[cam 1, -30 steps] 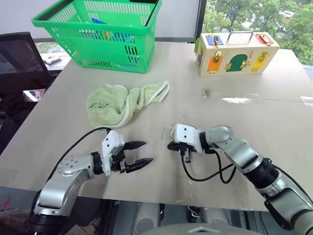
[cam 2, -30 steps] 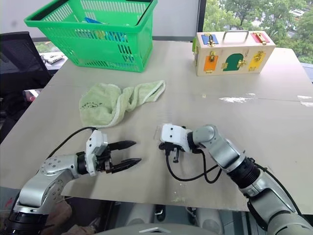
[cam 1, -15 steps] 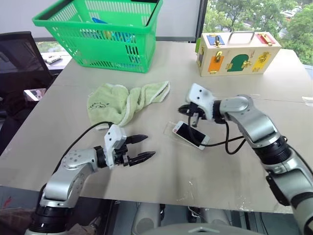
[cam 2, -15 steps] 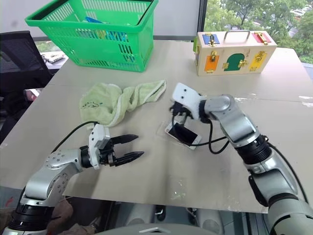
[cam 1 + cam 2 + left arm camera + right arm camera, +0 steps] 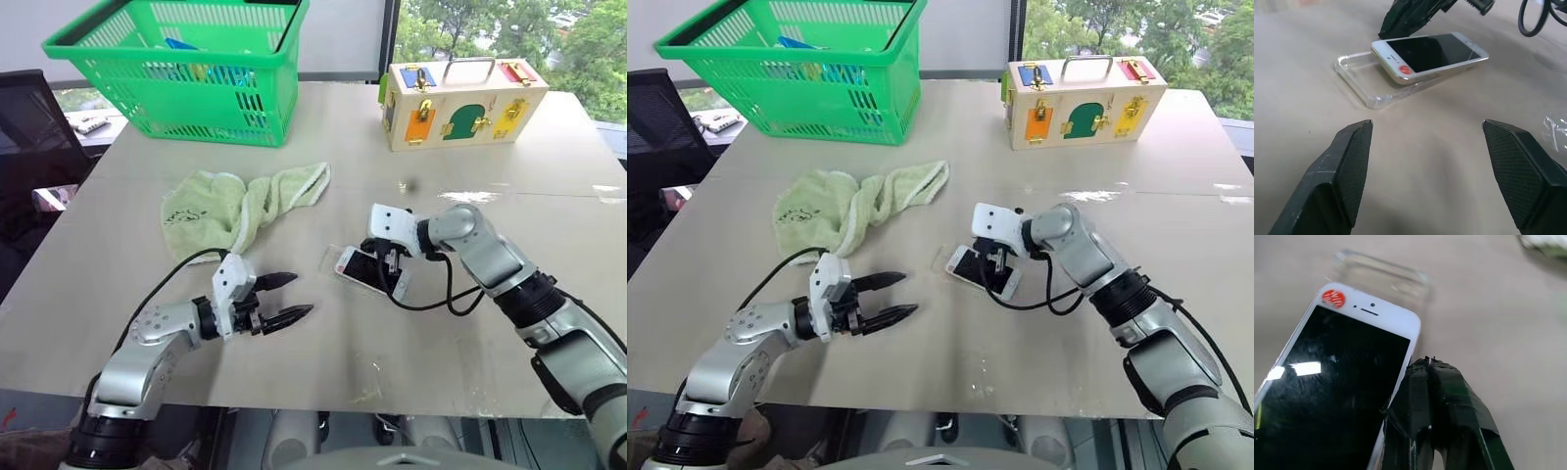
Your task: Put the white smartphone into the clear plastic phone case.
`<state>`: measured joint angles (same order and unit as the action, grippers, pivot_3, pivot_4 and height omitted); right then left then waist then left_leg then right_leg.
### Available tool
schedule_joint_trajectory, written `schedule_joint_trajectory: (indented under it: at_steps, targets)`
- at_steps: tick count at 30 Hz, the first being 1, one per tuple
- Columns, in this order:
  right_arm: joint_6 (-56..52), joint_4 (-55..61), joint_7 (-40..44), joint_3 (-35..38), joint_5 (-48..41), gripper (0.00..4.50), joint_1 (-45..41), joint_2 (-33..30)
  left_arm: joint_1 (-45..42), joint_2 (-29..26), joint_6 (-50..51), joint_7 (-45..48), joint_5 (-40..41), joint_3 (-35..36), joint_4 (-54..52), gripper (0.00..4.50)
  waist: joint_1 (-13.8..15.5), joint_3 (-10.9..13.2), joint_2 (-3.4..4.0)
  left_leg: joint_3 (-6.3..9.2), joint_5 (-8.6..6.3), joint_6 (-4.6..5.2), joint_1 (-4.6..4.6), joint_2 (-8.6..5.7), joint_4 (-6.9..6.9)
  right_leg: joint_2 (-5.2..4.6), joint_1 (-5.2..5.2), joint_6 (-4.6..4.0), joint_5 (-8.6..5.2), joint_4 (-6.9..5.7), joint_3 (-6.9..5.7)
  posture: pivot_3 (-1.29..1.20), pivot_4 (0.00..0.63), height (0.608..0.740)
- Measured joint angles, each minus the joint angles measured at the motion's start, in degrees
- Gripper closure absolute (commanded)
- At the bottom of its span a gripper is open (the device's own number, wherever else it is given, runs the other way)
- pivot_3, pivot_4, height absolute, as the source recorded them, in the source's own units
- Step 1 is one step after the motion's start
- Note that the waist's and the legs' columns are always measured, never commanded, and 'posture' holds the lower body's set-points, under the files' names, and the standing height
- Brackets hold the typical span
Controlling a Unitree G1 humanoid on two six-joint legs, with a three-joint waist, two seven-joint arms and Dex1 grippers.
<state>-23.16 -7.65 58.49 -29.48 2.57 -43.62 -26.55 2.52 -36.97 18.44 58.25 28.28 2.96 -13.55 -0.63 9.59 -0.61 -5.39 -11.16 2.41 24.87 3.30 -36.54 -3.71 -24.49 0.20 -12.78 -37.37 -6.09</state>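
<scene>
One white smartphone (image 5: 370, 273) is lying screen-up and askew on one clear plastic phone case (image 5: 1364, 83), not seated in it: one end is overhanging the case's rim, and the case's other end is sticking out bare beyond the phone's sticker end. Both are sitting on the table (image 5: 490, 333), just in front of the single green towel (image 5: 235, 204). The right gripper (image 5: 1427, 367) is pressing its two fingers fully together, holding nothing, with the tips sitting against the phone's long edge on the side toward the towel. The left gripper (image 5: 284, 302) is hovering near the phone, on the near side, its two fingers (image 5: 1347, 161) spread wide and empty, pointing at the phone. Beyond the towel, one green basket (image 5: 176, 78) and one wooden latch box (image 5: 460, 100) are standing.
</scene>
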Motion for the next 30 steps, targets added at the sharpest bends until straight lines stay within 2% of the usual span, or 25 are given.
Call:
schedule_joint_trajectory:
  at_steps: [5,9,13,15,20,30]
  targets:
    - [1.5,0.0,0.0,0.0,1.1,4.5,0.0,0.7,0.4,0.0,0.0,-0.6,0.0,0.1,-1.0,0.81,0.0,0.0,0.0,-0.04,0.0,-0.01,0.0,-0.01,-0.01,-0.21,-0.13,-0.02,-0.01,-0.22,0.05,0.0,0.15,0.74]
    - [-1.4,1.1,-0.5,3.7,-1.3,4.5,0.0,1.5,0.4,0.0,0.0,-0.9,0.0,0.1,-1.2,0.81,0.0,0.0,-0.01,-0.13,0.01,-0.01,0.0,0.0,-0.02,-0.2,-0.21,0.01,0.01,-0.31,0.14,0.0,0.15,0.74]
    - [-10.3,12.5,3.7,8.1,-9.2,4.5,1.2,-0.6,0.2,0.0,0.0,-0.9,0.1,0.2,-1.2,0.81,0.1,0.0,-0.02,-0.13,0.0,-0.01,-0.01,0.0,-0.02,-0.23,-0.2,0.01,0.0,-0.29,0.16,0.0,0.15,0.74]
    - [-12.6,15.9,4.7,7.3,-10.4,4.5,3.2,-1.2,-0.6,0.0,0.1,-0.8,0.1,-0.1,-1.2,0.81,0.2,0.0,-0.03,-0.11,0.0,-0.01,0.0,-0.01,-0.02,-0.25,-0.2,-0.02,-0.01,-0.28,0.14,0.0,0.15,0.74]
    - [-13.6,14.5,2.4,2.3,-8.5,4.5,7.2,0.1,-2.7,-0.2,1.4,-0.3,0.1,-0.3,-0.9,0.81,-0.1,0.0,-0.03,-0.15,0.0,-0.01,-0.02,-0.02,-0.07,-0.25,-0.22,-0.13,-0.07,-0.35,0.19,0.0,0.15,0.74]
    - [-10.2,9.0,-0.7,-1.8,-2.9,4.5,4.1,2.3,-4.4,-4.2,2.1,4.5,1.0,1.2,3.2,0.81,0.0,-0.1,-0.12,-0.12,-0.02,-0.04,-0.13,-0.02,-0.09,-0.26,-0.2,-0.17,-0.1,-0.38,0.18,0.0,0.15,0.74]
